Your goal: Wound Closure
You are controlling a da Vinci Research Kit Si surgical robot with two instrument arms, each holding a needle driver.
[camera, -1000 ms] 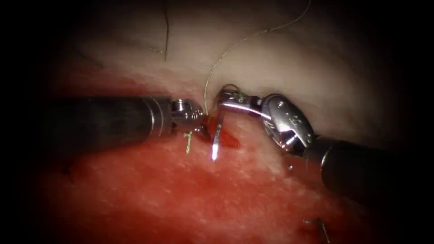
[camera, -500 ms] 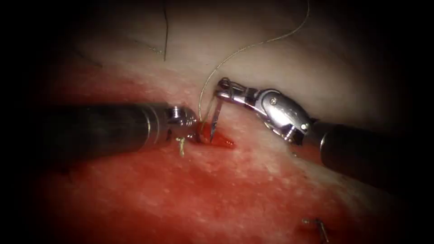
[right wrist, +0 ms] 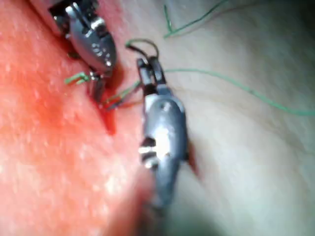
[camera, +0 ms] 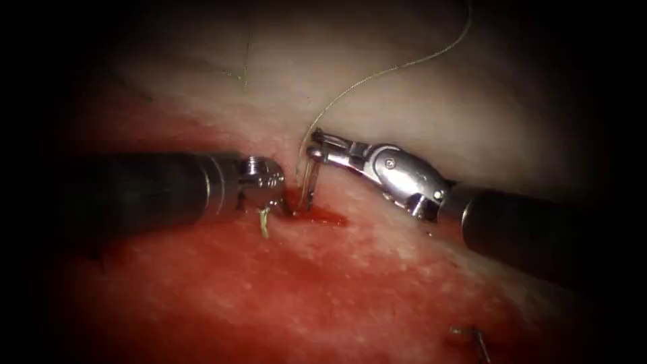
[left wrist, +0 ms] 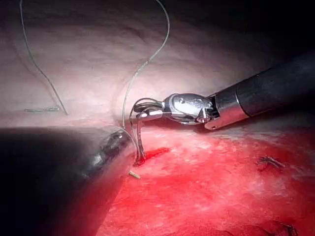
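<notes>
Needle (camera: 310,187) tip was buried in the red fluid (camera: 323,217) at the cut, point not visible. Left hand (camera: 286,202) tips were sunk in the same spot, couldn't tell open/shut. Thread (camera: 377,73) ran off the top edge of the endoscope view. Right hand (right wrist: 147,69) was blurred in right wrist view, grip spot along the needle unclear.

Glossy metal right tool (camera: 317,152) and needle (camera: 310,189) — tissue (camera: 350,283) wet, grainy — shafts matt dark
</notes>
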